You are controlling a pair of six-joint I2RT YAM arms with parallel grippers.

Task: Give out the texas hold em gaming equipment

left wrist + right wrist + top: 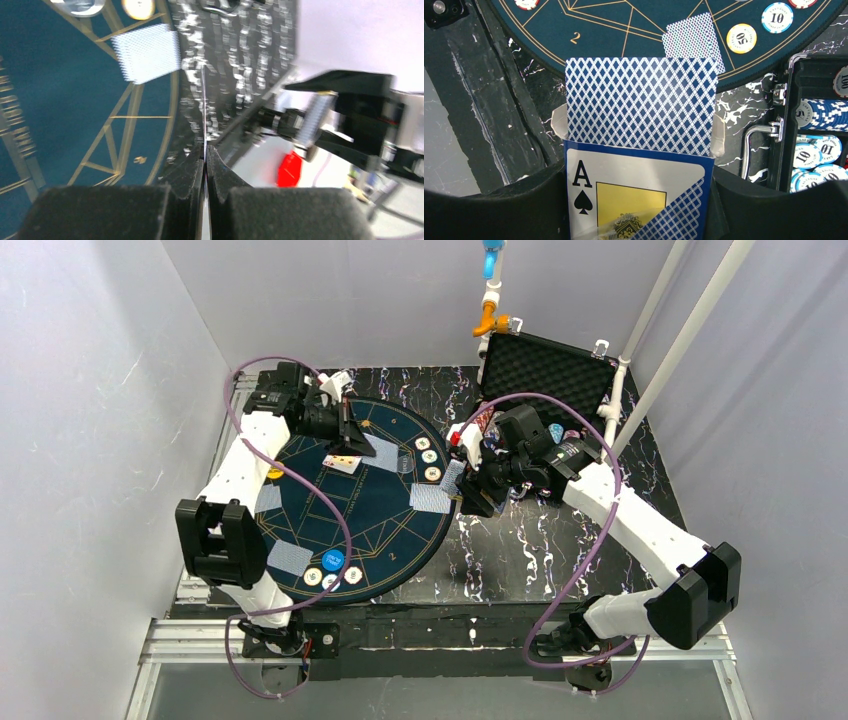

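Left wrist view: left gripper (205, 156) pressed tight on card (204, 107), edge-on above mat (60, 100). Right gripper (639, 200) clamps card box (634, 192), deck (640, 102) protruding. Risk: thin card slips sideways on release, lands off-spot.

Smooth, glossy playing cards (641, 105), matt cloth-like mat (599, 47) and ridged foam lining the case (545, 370).

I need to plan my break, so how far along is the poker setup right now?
Done: face-down cards and chips lie around the mat, with a blue button at its near edge. In hand: the left gripper pinches one card above the mat; the right gripper holds the card box, deck sticking out. Left: placing that card, likely more dealing; stacks of chips sit in the case.
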